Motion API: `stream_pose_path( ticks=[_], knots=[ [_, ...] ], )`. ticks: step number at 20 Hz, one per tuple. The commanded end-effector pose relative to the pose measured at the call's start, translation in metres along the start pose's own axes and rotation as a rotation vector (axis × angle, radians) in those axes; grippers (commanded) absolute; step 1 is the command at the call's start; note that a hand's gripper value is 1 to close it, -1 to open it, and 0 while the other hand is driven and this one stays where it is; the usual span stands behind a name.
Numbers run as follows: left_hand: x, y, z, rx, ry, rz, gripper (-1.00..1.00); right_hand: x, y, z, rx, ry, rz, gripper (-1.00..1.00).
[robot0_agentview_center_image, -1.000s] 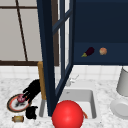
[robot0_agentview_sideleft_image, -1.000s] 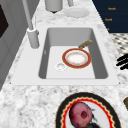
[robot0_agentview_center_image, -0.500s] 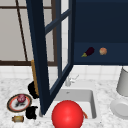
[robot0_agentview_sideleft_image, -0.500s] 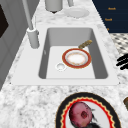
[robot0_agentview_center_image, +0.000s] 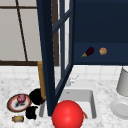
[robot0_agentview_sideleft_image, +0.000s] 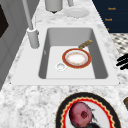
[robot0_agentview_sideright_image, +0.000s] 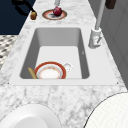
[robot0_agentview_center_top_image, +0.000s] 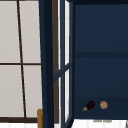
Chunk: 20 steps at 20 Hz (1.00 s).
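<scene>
Two unreadable orange marks (robot0_agentview_sideleft_image: 108, 8) sit on the dark panel (robot0_agentview_sideleft_image: 112, 26) beyond a hand (robot0_agentview_sideleft_image: 123, 61).

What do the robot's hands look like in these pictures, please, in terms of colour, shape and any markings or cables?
The hands are plain matte black and human-like in shape, with slim separate fingers. One shows in the front view as a dark form on the counter at the left; in the left side view, black fingers show at the right edge. No arms, sleeves, cables or markings are visible on them.
</scene>
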Motion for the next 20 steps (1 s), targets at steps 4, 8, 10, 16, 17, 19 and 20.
stream_pose_path(
  ticks=[4,8,10,16,17,19,20],
  knots=[
    [0.000,0.000,0.000,0.000,0.000,0.000,0.00,-0.014,0.031,-0.008,0.003,0.045,0.097,-1.00],
    [0.000,0.000,0.000,0.000,0.000,0.000,0.00,-0.013,0.012,0.005,-0.043,0.036,-0.009,-1.00],
    [0.000,0.000,0.000,0.000,0.000,0.000,0.00,-0.023,0.004,0.009,-0.066,0.009,-0.048,-1.00],
    [0.000,0.000,0.000,0.000,0.000,0.000,0.00,-0.014,0.014,-0.022,-0.207,0.063,-0.080,-1.00],
    [0.000,0.000,0.000,0.000,0.000,0.000,0.00,-0.017,0.013,-0.028,-0.185,0.052,-0.067,-1.00],
    [0.000,0.000,0.000,0.000,0.000,0.000,0.00,-0.024,0.009,-0.034,-0.093,-0.002,-0.055,-1.00],
    [0.000,0.000,0.000,0.000,0.000,0.000,0.00,-0.012,0.010,-0.015,-0.073,0.002,-0.048,-1.00]
  ],
)
